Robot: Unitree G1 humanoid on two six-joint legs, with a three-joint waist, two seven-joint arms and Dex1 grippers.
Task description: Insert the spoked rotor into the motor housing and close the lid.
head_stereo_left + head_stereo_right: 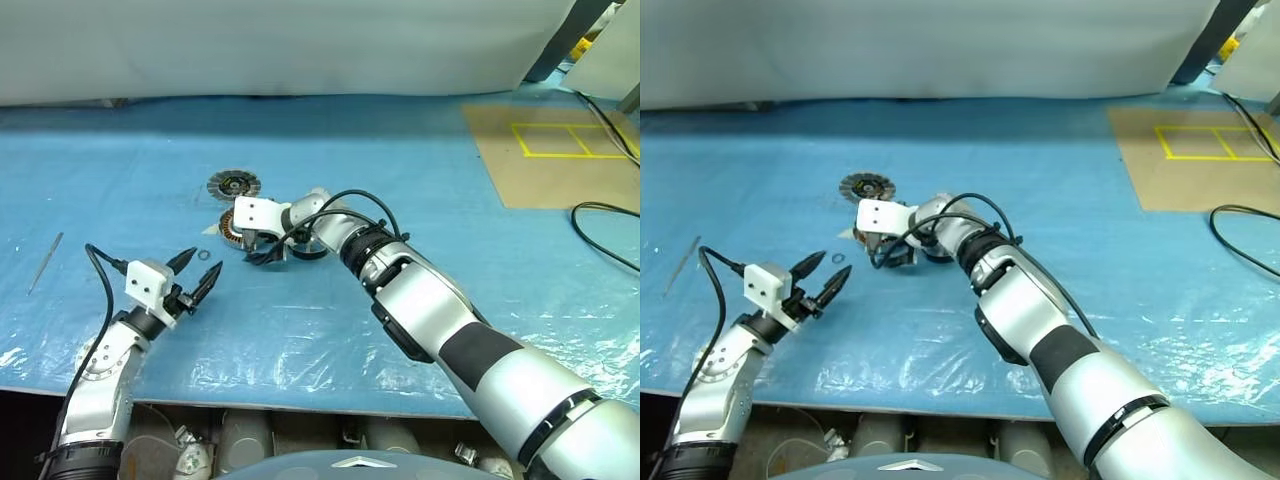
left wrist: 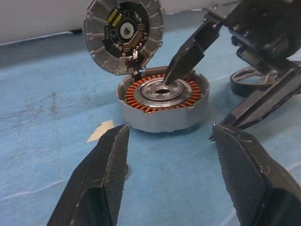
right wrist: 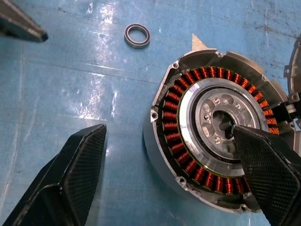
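The motor housing [image 3: 207, 141] lies on the blue sheet with its copper windings and silver hub facing up. The lid [image 2: 123, 35] hangs from the housing's far rim, swung open. My right gripper [image 3: 164, 174] is open and straddles the housing's wall: one finger [image 2: 188, 56] has its tip in the hub's centre hole, and the other [image 3: 70, 179] is outside on the sheet. The spoked rotor [image 2: 247, 80] lies on the sheet just behind the right gripper, partly hidden by it. Nearer me and to the left, my left gripper [image 1: 200, 270] is open and empty, pointing at the housing.
A small dark bearing ring [image 3: 137, 36] lies between the left gripper and the housing, and a scrap of white tape [image 2: 101, 131] sits by the housing's wall. A thin metal tool [image 1: 45, 262] lies far left. A brown board with yellow tape [image 1: 550, 150] and a black cable [image 1: 600, 225] lie to the right.
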